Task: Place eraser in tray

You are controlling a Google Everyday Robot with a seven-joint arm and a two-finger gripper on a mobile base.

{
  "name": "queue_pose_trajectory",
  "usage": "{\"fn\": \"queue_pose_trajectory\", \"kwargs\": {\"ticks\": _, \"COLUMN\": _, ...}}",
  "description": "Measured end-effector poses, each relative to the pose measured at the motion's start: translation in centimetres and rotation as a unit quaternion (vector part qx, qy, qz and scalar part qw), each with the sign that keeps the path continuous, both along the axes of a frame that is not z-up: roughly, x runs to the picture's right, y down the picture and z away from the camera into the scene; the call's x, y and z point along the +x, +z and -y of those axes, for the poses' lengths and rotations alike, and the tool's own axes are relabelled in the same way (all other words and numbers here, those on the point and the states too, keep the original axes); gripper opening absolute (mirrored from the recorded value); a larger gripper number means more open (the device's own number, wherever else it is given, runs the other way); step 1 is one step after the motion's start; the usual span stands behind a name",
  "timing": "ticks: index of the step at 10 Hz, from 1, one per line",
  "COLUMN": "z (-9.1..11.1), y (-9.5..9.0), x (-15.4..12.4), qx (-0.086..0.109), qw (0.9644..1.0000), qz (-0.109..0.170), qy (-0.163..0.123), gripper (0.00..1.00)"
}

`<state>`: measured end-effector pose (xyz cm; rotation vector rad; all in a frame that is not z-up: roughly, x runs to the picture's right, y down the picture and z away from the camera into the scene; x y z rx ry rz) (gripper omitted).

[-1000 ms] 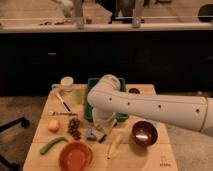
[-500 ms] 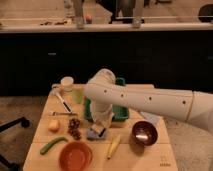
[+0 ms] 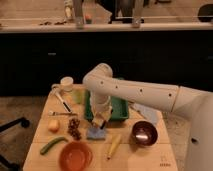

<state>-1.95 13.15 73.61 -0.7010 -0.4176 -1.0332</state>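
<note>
My gripper (image 3: 99,120) points down at the front left corner of the deep-green tray (image 3: 119,111), above the flat blue pad (image 3: 96,133). It is shut on the eraser (image 3: 98,122), a small tan lump at its tip, held well above the table. The white arm reaches in from the right and hides the tray's left part. The part of the tray floor that shows is bare.
A banana (image 3: 114,146), a dark bowl (image 3: 144,133) and an orange bowl (image 3: 75,156) lie at the front. Grapes (image 3: 75,128), a yellow-orange fruit (image 3: 53,125), a green vegetable (image 3: 52,145), a knife (image 3: 62,102) and a white cup (image 3: 66,83) are at the left.
The gripper has shifted toward the tray's front edge, with the tan lump at its tip. The arm has swung a little to the left.
</note>
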Motion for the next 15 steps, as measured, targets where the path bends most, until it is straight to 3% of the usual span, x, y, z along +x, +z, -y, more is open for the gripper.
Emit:
{"fn": "queue_pose_trajectory", "kwargs": {"ticks": 7, "z": 3.2, "y": 3.6, "x": -0.9, "qx": 0.012, "qw": 0.9996, "qz": -0.004, "qy": -0.024, "gripper": 0.00}}
{"fn": "queue_pose_trajectory", "kwargs": {"ticks": 11, "z": 4.2, "y": 5.6, "x": -1.0, "qx": 0.042, "qw": 0.9987, "qz": -0.030, "qy": 0.002, "gripper": 0.00}}
{"fn": "queue_pose_trajectory", "kwargs": {"ticks": 15, "z": 4.1, "y": 7.4, "x": -0.8, "qx": 0.053, "qw": 0.9962, "qz": -0.057, "qy": 0.038, "gripper": 0.00}}
